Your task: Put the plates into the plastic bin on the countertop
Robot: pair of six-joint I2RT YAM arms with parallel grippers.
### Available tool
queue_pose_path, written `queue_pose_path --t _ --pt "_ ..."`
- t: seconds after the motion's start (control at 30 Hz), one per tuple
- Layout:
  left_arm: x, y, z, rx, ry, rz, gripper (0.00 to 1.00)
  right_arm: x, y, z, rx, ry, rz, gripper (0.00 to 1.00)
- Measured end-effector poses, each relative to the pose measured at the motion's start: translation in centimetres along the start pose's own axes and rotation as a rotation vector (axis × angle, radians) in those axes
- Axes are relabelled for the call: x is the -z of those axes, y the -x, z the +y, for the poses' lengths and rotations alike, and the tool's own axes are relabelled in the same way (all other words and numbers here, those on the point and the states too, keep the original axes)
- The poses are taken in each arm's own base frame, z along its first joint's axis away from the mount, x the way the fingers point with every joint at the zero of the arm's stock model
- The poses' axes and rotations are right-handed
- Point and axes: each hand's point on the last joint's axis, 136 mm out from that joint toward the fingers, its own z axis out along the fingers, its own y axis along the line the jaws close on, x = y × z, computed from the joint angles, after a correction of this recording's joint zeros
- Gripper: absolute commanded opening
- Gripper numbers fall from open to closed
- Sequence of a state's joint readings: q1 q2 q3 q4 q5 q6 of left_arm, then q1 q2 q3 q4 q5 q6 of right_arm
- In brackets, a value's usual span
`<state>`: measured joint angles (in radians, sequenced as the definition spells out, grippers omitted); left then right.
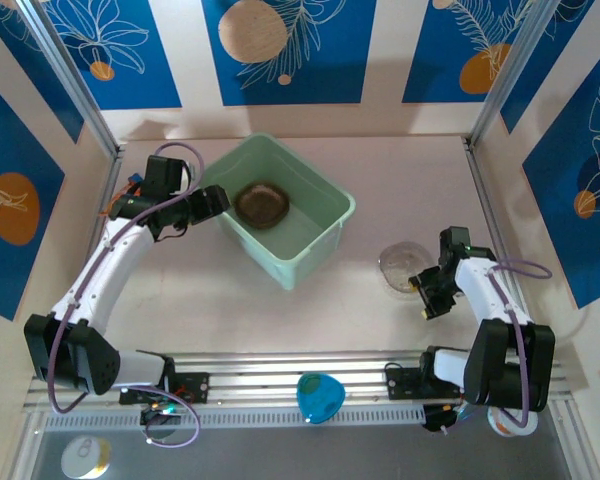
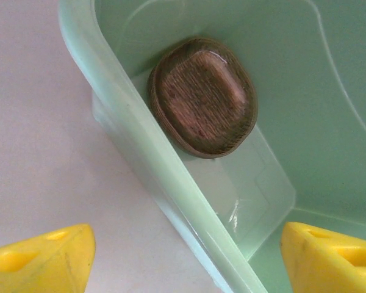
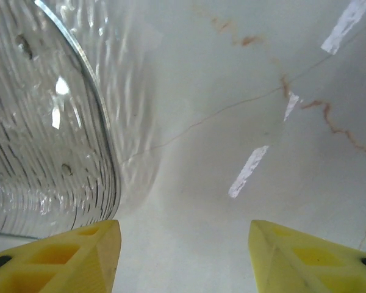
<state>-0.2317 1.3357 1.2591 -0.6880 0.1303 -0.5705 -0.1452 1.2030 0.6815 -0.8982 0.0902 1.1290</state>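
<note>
Bin (image 2: 161,177) rim beneath left claw (image 1: 218,203), brown plate inside

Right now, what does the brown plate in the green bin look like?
The brown plate is rounded, brownish see-through plastic with fine ridges and a raised, layered-looking rim. It lies flat, face up, on the floor of the mint-green bin, close to one wall. Nothing but the bin touches it.

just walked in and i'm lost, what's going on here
Plates are being loaded into a green bin. A stack of brown plates already lies inside it, and the left hand hangs open over the bin's rim. The right hand, also open, sits beside a clear plate on the countertop, not gripping it.
</note>
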Motion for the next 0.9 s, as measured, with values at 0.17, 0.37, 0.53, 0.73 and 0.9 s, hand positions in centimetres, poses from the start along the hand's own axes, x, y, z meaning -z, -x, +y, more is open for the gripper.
queue_pose_path --t 0.17,0.37,0.53,0.73,0.9 --pt "0.1 -0.4 0.2 0.0 0.002 0.003 0.79 -0.6 1.0 0.6 -0.015 0.008 -0.022 0.56" --pt "0.7 -0.5 0.2 -0.002 -0.006 -0.01 0.8 -1.6 2.2 1.4 -0.019 0.004 -0.052 0.53" --pt "0.7 -0.7 0.3 -0.002 -0.005 -0.008 0.79 -2.6 3.0 1.8 -0.021 -0.008 -0.064 0.41" --pt "0.7 -0.7 0.3 -0.002 -0.005 -0.008 0.8 -2.8 3.8 2.3 -0.019 0.004 -0.101 0.15" --pt "0.7 -0.7 0.3 -0.002 -0.005 -0.008 0.79 -1.6 4.3 3.4 -0.004 0.072 -0.158 0.0"
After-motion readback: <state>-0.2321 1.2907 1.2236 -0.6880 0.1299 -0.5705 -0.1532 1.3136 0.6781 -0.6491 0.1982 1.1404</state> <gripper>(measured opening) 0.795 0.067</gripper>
